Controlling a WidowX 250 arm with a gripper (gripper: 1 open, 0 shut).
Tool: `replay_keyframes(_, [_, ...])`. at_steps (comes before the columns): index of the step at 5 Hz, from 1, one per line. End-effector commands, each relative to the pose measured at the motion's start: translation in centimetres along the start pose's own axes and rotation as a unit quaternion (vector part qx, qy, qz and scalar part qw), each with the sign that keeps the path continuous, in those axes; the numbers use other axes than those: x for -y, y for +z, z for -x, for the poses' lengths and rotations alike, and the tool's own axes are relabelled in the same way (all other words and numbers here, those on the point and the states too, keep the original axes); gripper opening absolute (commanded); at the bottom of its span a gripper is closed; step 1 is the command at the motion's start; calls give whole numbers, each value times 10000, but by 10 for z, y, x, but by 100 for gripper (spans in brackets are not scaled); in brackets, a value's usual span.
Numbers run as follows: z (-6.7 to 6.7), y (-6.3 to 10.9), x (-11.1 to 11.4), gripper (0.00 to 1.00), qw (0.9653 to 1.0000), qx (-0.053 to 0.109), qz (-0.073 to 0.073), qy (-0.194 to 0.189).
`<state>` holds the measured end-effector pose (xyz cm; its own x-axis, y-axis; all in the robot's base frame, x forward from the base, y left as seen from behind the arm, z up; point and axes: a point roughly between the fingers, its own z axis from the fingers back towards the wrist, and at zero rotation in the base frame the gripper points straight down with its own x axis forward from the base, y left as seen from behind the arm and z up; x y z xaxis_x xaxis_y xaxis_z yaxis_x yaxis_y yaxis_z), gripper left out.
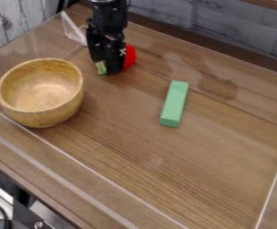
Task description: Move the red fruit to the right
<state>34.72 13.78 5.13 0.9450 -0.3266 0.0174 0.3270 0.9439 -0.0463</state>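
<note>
The red fruit (128, 58) lies on the wooden table (165, 170) at the back left, to the right of the bowl. Only its right side and a bit of green leaf at its left end show. My black gripper (109, 63) has come down right over it and covers most of it. Its fingers reach down to the table around the fruit's left part. I cannot see whether the fingers are pressing on the fruit or stand apart from it.
A wooden bowl (39, 63) stands at the left, close to the gripper. A green rectangular block (174, 103) lies to the right of the middle. Clear plastic walls (105, 192) edge the table at the front and sides.
</note>
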Motion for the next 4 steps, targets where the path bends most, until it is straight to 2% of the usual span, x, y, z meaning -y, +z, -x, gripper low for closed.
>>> replay_keyframes(1, [1,53,4,0,9985,406,-356,67])
replay_keyframes(2, [1,72,8,0,9968,557,-467,330])
replay_keyframes(3, [-2,60,13,100,9967,514,-471,418])
replay_keyframes(4, [-6,57,20,100,9975,476,-466,247])
